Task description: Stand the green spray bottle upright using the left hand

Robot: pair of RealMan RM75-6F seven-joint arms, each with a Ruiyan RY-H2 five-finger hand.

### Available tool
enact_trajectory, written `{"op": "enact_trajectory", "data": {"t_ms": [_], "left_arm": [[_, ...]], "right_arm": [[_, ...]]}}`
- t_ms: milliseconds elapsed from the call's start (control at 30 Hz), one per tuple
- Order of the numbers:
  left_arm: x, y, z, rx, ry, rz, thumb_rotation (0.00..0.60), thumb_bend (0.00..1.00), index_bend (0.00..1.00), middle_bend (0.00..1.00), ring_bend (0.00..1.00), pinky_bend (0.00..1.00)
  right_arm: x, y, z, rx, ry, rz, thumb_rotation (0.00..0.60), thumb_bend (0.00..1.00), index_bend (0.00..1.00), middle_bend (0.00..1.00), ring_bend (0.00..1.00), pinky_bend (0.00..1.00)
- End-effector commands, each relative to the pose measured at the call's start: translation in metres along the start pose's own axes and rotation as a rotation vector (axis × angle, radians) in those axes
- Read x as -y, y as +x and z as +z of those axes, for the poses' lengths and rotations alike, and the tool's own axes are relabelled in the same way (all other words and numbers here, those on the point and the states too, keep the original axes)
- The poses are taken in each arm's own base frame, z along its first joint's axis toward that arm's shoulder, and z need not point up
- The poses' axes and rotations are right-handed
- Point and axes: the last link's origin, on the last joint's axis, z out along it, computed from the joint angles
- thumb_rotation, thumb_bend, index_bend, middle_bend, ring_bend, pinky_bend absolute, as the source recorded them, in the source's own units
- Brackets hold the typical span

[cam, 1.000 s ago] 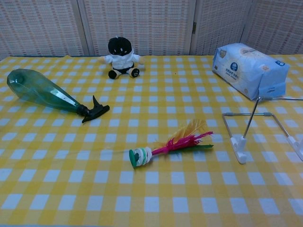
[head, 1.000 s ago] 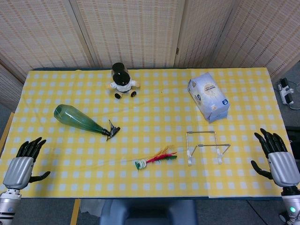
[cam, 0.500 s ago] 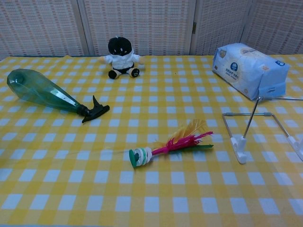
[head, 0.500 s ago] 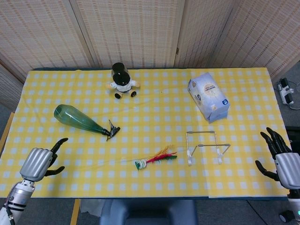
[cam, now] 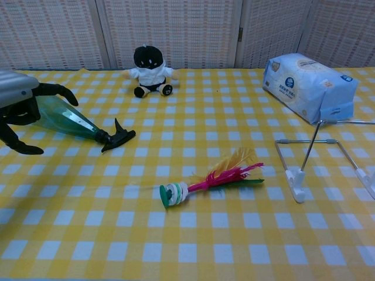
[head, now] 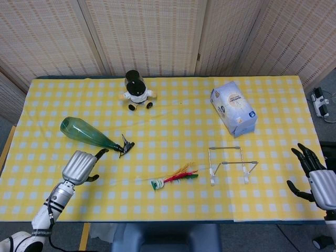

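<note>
The green spray bottle (head: 88, 134) lies on its side on the yellow checked tablecloth at the left, black trigger head (head: 125, 145) pointing right; the chest view shows the bottle (cam: 67, 117) too. My left hand (head: 81, 166) hovers just in front of the bottle's neck, fingers spread and empty, not touching it. In the chest view the left hand (cam: 20, 111) covers the bottle's wide end. My right hand (head: 318, 179) hangs open off the table's right front edge, holding nothing.
A black-and-white plush toy (head: 137, 91) sits at the back. A tissue pack (head: 233, 108) lies at the right, with a wire stand (head: 229, 164) in front of it. A feathered shuttlecock (head: 173, 178) lies in the middle front.
My left hand has moved from the table's front left corner in and up toward the bottle's neck. The right hand has stayed about where it was. The bottle has not moved.
</note>
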Motion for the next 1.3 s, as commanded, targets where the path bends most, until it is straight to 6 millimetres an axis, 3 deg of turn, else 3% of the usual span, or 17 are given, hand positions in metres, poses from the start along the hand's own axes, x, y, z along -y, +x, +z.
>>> {"op": "enact_trajectory", "data": {"t_ms": [33,233,433,700,933,1300], "left_arm": [[0.000,-0.007,0.015,0.025,0.007,-0.006,0.600,0.19,0.26,1.00,1.00,1.00],[-0.004,-0.012,0.041,0.012,-0.019,-0.008,0.600,0.19,0.32,1.00,1.00,1.00],[0.006,-0.021,0.067,0.018,0.000,0.012,0.600,0.20,0.42,1.00,1.00,1.00],[0.021,-0.035,0.081,0.030,0.044,0.038,0.600,0.23,0.34,1.00,1.00,1.00],[0.015,-0.039,0.085,0.013,0.044,0.086,0.600,0.25,0.34,1.00,1.00,1.00],[0.007,-0.051,0.103,0.018,0.037,0.152,0.600,0.26,0.35,1.00,1.00,1.00]], "right_arm": [[0.000,0.003,-0.002,-0.009,0.014,0.007,0.600,0.36,0.00,0.00,0.02,0.37],[-0.004,0.002,0.001,-0.001,0.029,0.031,0.600,0.36,0.00,0.00,0.03,0.37],[-0.004,-0.001,0.004,0.027,0.040,0.039,0.600,0.36,0.00,0.00,0.03,0.37],[-0.005,-0.005,0.009,0.032,0.069,0.065,0.600,0.36,0.00,0.00,0.06,0.37],[-0.001,-0.013,0.011,0.070,0.088,0.037,0.600,0.36,0.00,0.00,0.06,0.37],[-0.006,-0.008,0.007,0.049,0.073,0.043,0.600,0.36,0.00,0.00,0.06,0.37]]}}
